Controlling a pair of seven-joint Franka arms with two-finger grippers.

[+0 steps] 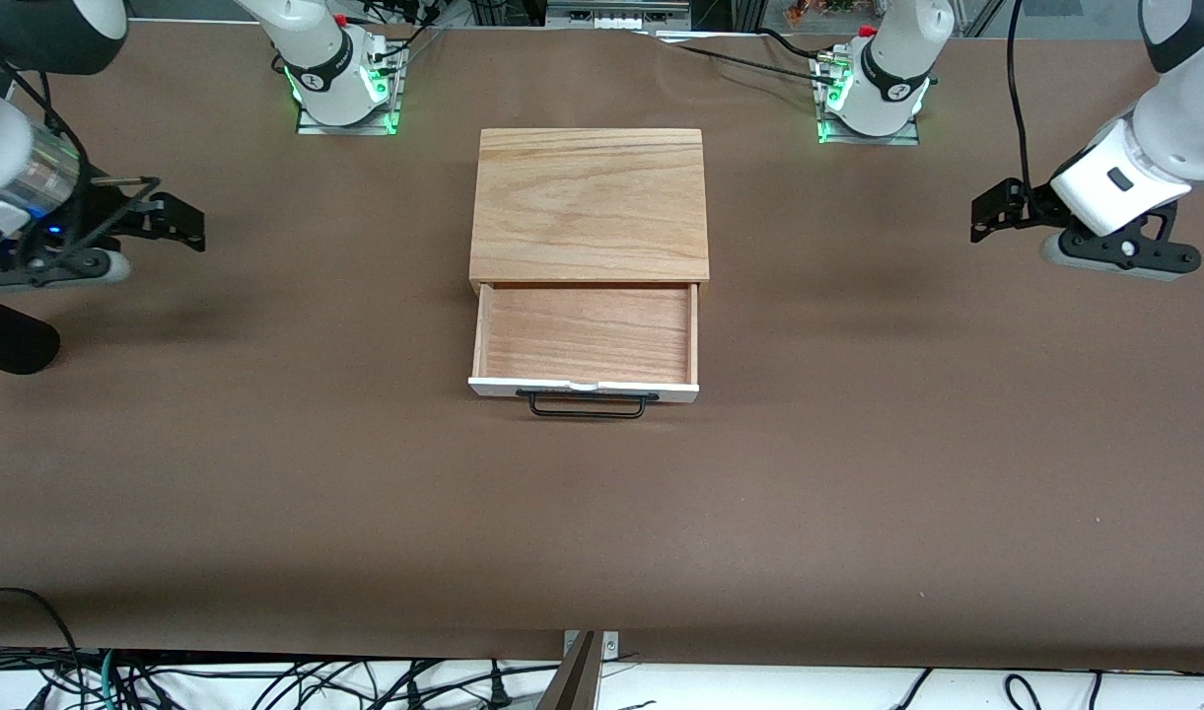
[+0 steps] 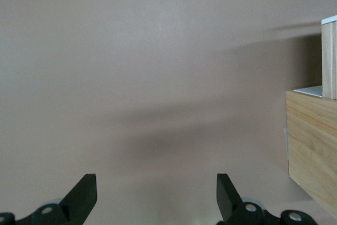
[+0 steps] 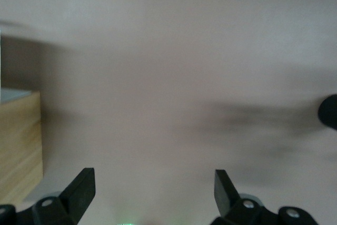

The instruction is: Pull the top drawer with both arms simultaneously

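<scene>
The top drawer (image 1: 584,335) stands pulled out of the oak-grained cabinet (image 1: 590,202), its light-wood tray empty. Its white front panel (image 1: 582,388) and black wire handle (image 1: 587,406) face the front camera. My left gripper (image 1: 988,212) is open and empty above the table toward the left arm's end, well apart from the cabinet. My right gripper (image 1: 189,225) is open and empty toward the right arm's end. The left wrist view shows the open left gripper (image 2: 156,183), the cabinet side (image 2: 313,146) and the drawer's side (image 2: 329,61). The right wrist view shows the open right gripper (image 3: 154,178) and the cabinet's side (image 3: 18,140).
Brown table cover (image 1: 858,473) all round the cabinet. The arm bases with green lights (image 1: 345,94) (image 1: 870,99) stand farther from the front camera than the cabinet. A black cylinder (image 1: 5,340) lies at the right arm's end. Cables (image 1: 266,680) hang along the table's near edge.
</scene>
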